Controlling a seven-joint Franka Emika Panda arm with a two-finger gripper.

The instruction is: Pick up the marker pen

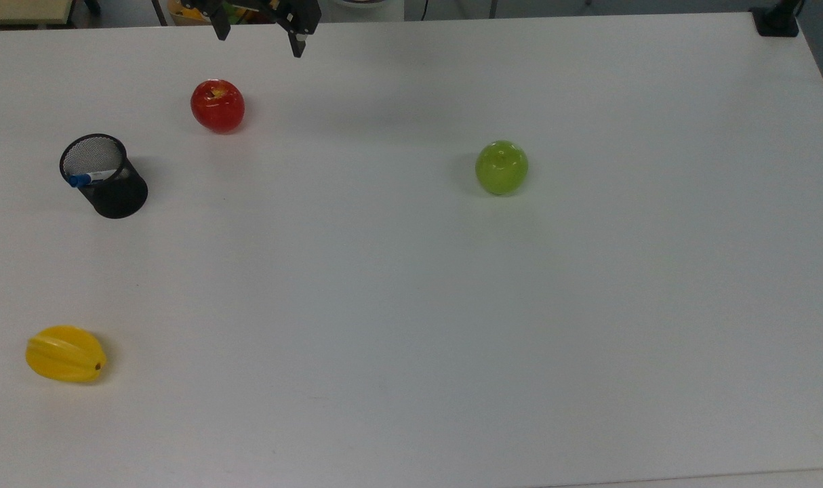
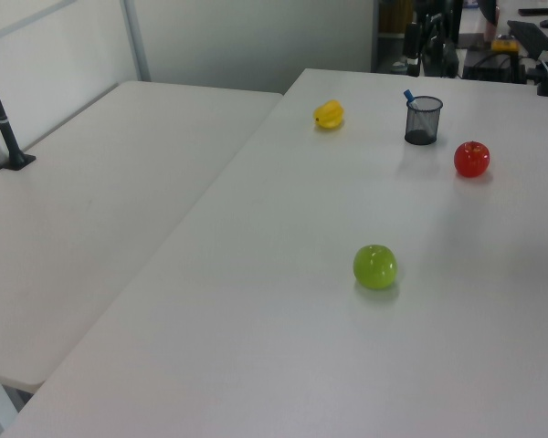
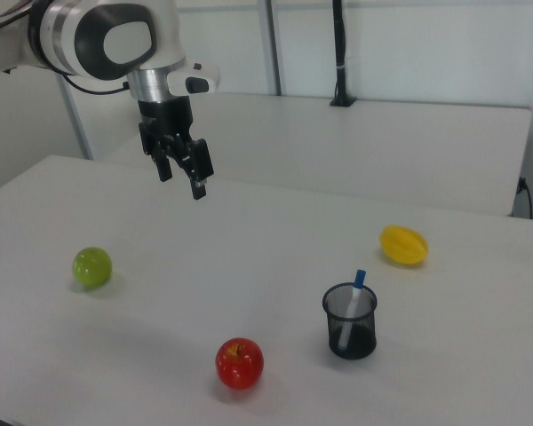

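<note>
standing in a black mesh cup [image 1: 106, 179] at the top view's 9 o'clock, the pen [image 1: 89, 178] leans on the rim, blue cap up. the hand [image 1: 259, 37] hangs empty, fingers spread, at 12 o'clock above the worktop [image 1: 411, 305], near the red apple [image 1: 217, 106].

no readable text, labels, numbers or signs anywhere

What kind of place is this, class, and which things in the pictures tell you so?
Probably a robotics lab or test room. A robot arm's open claw hangs above a plain white table, where a marker pen in a mesh cup and shiny fruit are spread out like test props.
</note>
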